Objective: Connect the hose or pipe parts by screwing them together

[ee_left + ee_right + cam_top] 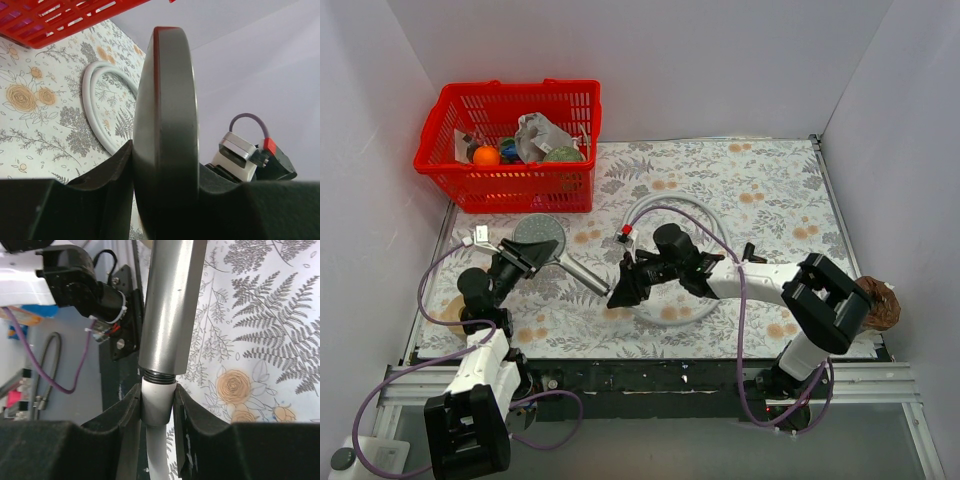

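We see the left pincer (530, 258) clenched on the rim of the shower head (539, 238), whose round grey face stands edge-on between the fingers in the left wrist view (167, 130). The head sits at about 9 o'clock on the floral worktop (770, 190), and its metallic handle (582, 272) runs off toward 4 o'clock. There the right pincer (620, 290) grips the end nut (157, 407) of the whitish hose (665, 203). The nut is pressed against the handle's (170, 305) threaded end, where a few dark threads show. The hose lies coiled near the worktop's middle. A red basket (520, 88) holding odds and ends stands at 10 o'clock.
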